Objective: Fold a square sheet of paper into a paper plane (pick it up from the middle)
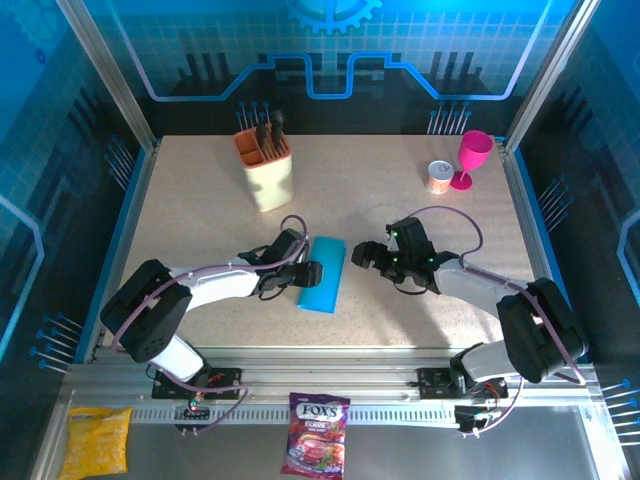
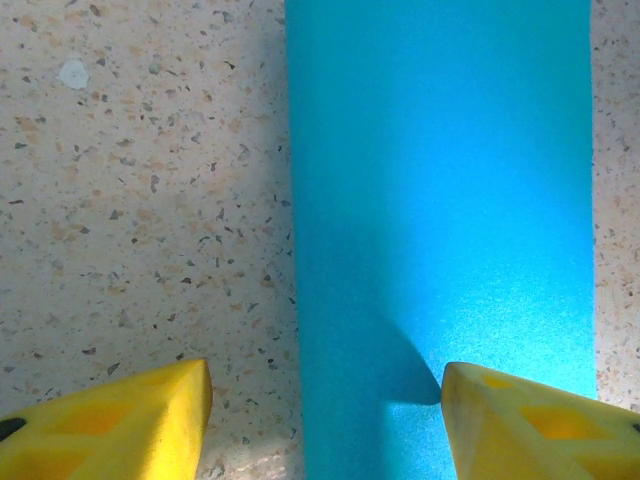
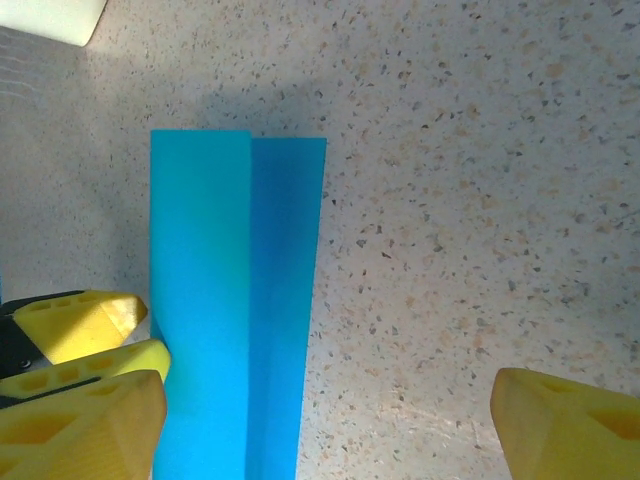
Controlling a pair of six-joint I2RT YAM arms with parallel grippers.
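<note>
while the cyan sheet of paper (image 1: pixel 322 275) lies folded into a narrow strip near the middle of the speckled table (image 1: pixel 200 220), a gripper sits low on either side of it. the left gripper (image 1: pixel 308 272) is parted and holds nothing — one yellow finger (image 2: pixel 130 425) is over the table, the other over the paper's long edge. the right gripper (image 1: pixel 364 256) stands just apart from the strip, jaws wide and empty. from the right wrist, the paper shows a lighter band beside a darker one.
</note>
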